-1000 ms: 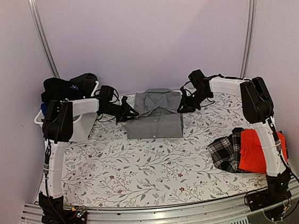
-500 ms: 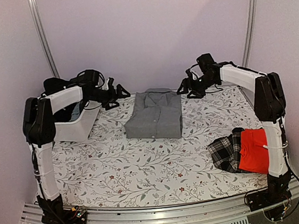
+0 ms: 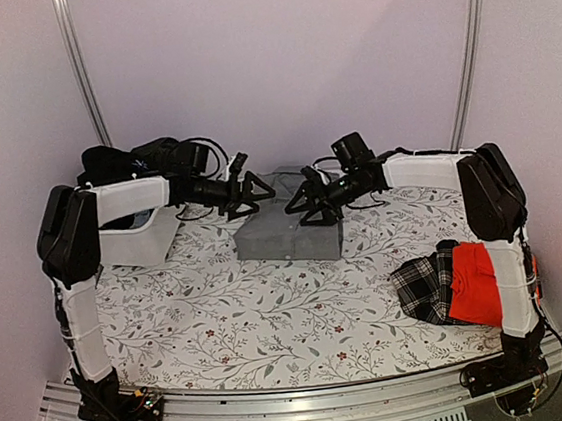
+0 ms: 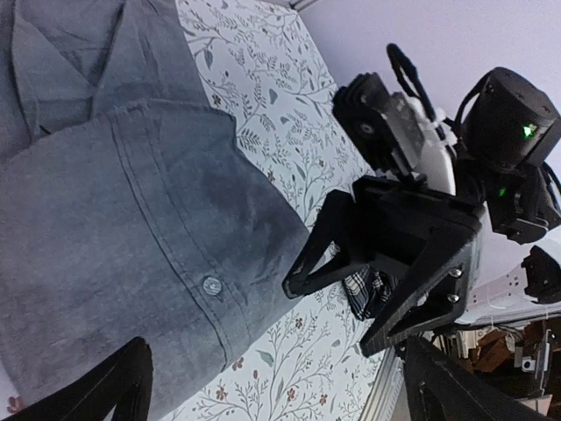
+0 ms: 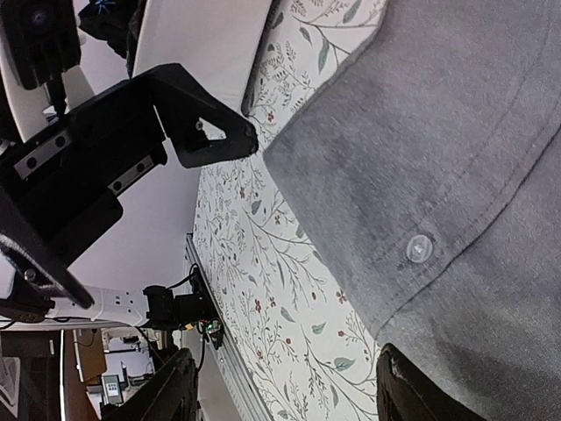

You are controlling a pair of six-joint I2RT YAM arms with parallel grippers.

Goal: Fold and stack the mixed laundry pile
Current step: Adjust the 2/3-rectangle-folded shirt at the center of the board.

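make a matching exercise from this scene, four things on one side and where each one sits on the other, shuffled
Things:
1. grey shirt
2. red shirt
3. plaid cloth
4. tub

Places:
a. far left
b. far middle, folded
c. near right, outermost
d. near right, just left of its neighbour

Pairs: 1-b, 2-c, 3-d, 4-a

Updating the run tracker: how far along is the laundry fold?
Looks done: grey shirt folded at the far middle of the table; plaid cloth and red shirt lie together at the near right. In hand: nothing, left gripper and right gripper both open by the grey shirt. Left: dark garments heaped in the white tub, and the piles are not yet one stack.
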